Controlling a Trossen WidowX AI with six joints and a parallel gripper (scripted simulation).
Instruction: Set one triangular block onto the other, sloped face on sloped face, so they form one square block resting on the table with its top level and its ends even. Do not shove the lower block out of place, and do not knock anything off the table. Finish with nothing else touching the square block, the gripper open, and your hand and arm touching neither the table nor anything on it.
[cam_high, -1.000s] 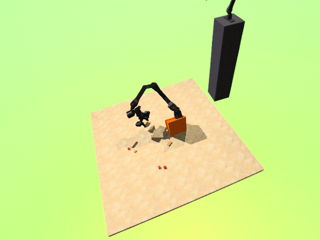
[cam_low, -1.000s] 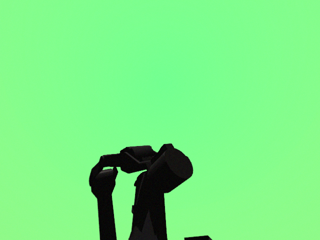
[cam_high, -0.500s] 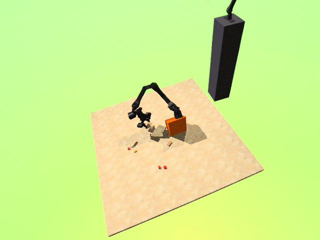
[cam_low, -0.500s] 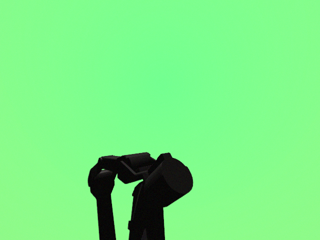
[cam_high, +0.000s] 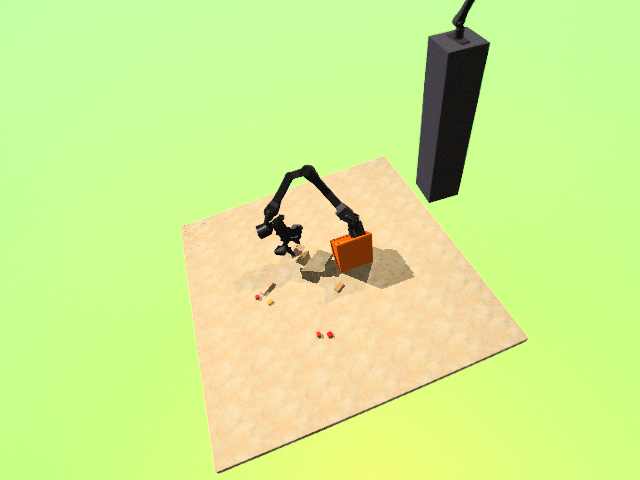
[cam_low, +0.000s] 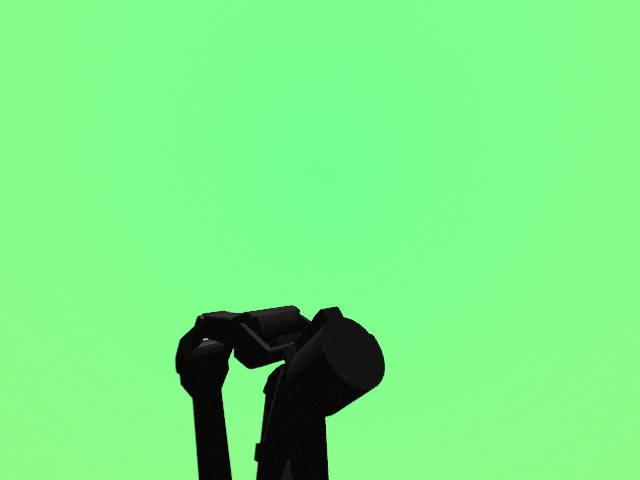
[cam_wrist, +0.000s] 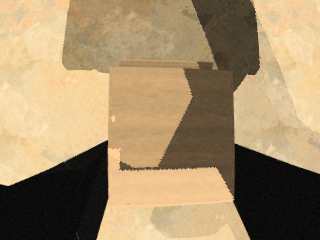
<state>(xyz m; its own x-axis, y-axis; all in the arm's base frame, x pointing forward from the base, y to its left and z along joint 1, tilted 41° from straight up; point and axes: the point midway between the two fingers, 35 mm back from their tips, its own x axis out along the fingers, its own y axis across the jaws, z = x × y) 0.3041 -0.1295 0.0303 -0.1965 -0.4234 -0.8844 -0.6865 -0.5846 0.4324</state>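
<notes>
My gripper (cam_high: 296, 248) (cam_wrist: 167, 147) is shut on a tan wooden triangular block (cam_wrist: 145, 110), with a black finger on each side of it. The block also shows as a small tan shape (cam_high: 299, 250) beside the fingers in the top view. A thin wooden strip (cam_wrist: 165, 64) shows just past the held block's far edge in the wrist view; it may be the other triangular block, mostly hidden. A darker brownish shape (cam_high: 303, 257) lies just below the held block in the top view. Whether the two touch cannot be told. The exterior view shows only the arm.
An orange box (cam_high: 353, 253) stands at the arm's base. A long tan block (cam_high: 268, 288), a small tan block (cam_high: 339, 286), a yellow cube (cam_high: 270, 302) and red cubes (cam_high: 257, 297) (cam_high: 318, 334) (cam_high: 330, 334) lie on the table (cam_high: 361, 377). A dark pillar (cam_high: 454, 118) stands beyond the table.
</notes>
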